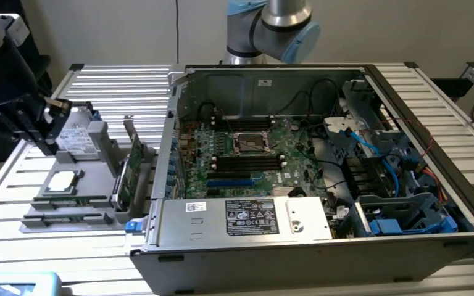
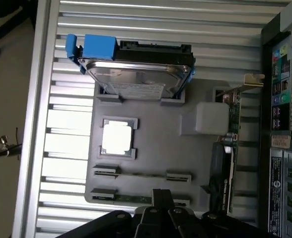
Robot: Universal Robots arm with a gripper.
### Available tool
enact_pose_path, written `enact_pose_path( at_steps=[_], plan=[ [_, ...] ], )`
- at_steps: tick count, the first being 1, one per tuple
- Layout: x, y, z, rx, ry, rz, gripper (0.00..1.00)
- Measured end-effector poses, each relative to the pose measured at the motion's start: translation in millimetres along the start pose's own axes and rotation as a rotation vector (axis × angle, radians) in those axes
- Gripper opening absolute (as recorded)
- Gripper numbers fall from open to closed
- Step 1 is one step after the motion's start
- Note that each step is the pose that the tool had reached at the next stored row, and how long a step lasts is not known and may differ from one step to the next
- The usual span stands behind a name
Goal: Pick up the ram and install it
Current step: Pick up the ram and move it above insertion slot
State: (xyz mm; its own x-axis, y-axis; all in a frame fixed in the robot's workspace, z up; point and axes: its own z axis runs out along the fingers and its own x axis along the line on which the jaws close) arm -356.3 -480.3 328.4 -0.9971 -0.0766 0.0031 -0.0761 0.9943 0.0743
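Gripper [image 1: 51, 147] [image 2: 162, 196] is pressed together, nothing betw. the fingers. In the ext. view it hangs over the grey tray [image 1: 95, 176] [image 2: 161, 144] at that view's left, black fingers pointing down, above the tray's far end.

Ram [image 1: 62, 217] [image 2: 126, 198] sits on edge in a narrow groove of the tray, at the end away from the hard drive [image 1: 76, 132] [image 2: 136, 74]. A second stick [image 1: 71, 200] [image 2: 141, 174] sits in a parallel groove just beside it, on the side of the square chip [image 1: 62, 180] [image 2: 117, 138].

In the wrist view the fingertips line up w/ the ram, roughly past its middle. The ext. view shows the gripper up off the tray & apart from the ram, so no contact. The ram is untouched in its groove.

Also on the tray: a green card w/ metal bracket [image 1: 130, 166] [image 2: 230, 148], standing on edge along the side next to the open PC case [image 1: 320, 246] [image 2: 285, 148]. The case lies to the ext. view's right of the tray, w/ the long black slots [image 1: 245, 161] on its board. Tray & case both rest on the slatted metal table [image 1: 113, 86] [image 2: 161, 20].
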Motion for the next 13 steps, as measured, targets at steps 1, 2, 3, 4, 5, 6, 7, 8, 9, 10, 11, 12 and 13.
enact_pose_path(
  at_steps=[1,2,3,4,5,6,7,8,9,10,11,12,13],
  plan=[
    [0.0,0.0,0.0,0.0001,0.0014,-0.019,0.11],
    [0.0,0.0,0.0,0.0002,0.0028,-0.037,0.11],
    [0.0,0.0,0.0,0.0002,0.0041,-0.054,0.11],
    [0.0,0.0,0.0,0.0003,0.0055,-0.073,0.11],
    [0.0,0.0,0.0,0.0003,0.0068,-0.091,0.11],
    [0.0,0.0,0.0,0.0004,0.0081,-0.109,0.11],
    [0.0,0.0,0.0,0.0004,0.0095,-0.127,0.11],
    [0.0,0.0,0.0,0.0005,0.0108,-0.146,0.11],
    [0.0,0.0,0.0,0.0005,0.0123,-0.164,0.11],
    [0.0,0.0,0.0,0.0006,0.0136,-0.182,0.11],
    [0.0,0.0,0.0,0.0007,0.0149,-0.200,0.11],
    [0.0,0.0,0.0,0.0008,0.0162,-0.218,0.11],
    [0.0,0.0,0.0,0.0008,0.0176,-0.236,0.11]
  ],
)
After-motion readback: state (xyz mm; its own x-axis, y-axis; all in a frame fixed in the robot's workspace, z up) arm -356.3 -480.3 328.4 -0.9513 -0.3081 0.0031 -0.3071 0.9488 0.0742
